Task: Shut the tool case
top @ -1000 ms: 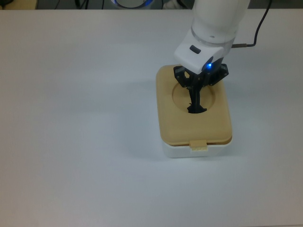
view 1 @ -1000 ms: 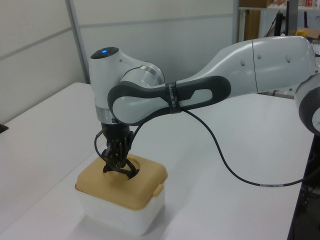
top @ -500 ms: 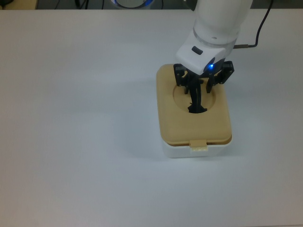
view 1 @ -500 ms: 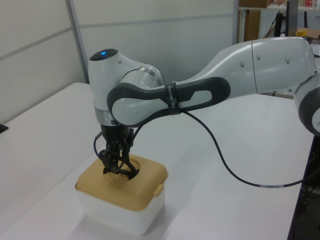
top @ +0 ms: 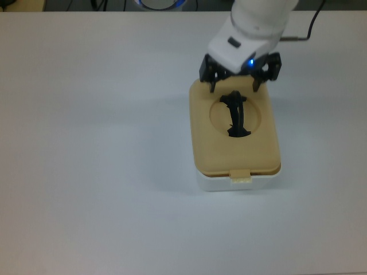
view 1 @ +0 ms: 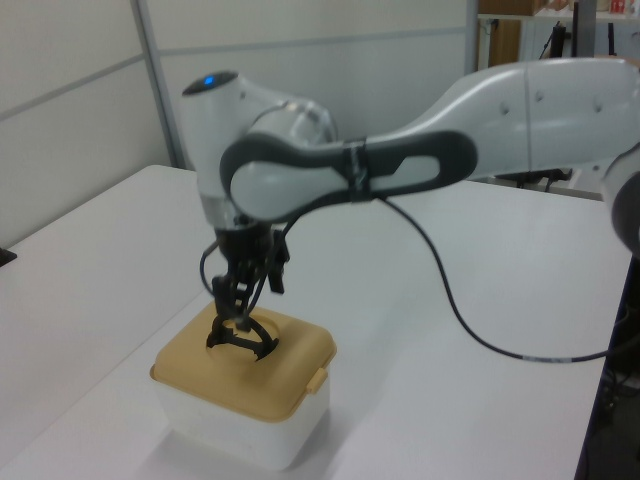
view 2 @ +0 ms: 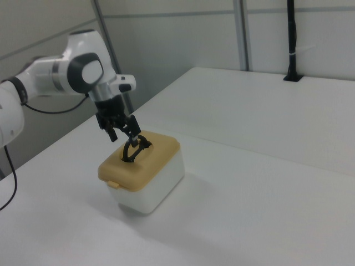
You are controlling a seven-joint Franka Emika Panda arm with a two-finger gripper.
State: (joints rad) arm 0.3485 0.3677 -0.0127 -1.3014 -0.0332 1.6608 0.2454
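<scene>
Just below my gripper (top: 240,84), its fingers spread and holding nothing, the tool case (top: 235,140) sits with its lid on, seemingly flush; next I'd verify the front latch (top: 241,177).

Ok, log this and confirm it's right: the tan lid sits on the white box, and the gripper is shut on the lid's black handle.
Not right. The gripper is open and lifted clear of the black handle, as the top view shows. The rest holds: the tan lid sits on the white box.
</scene>
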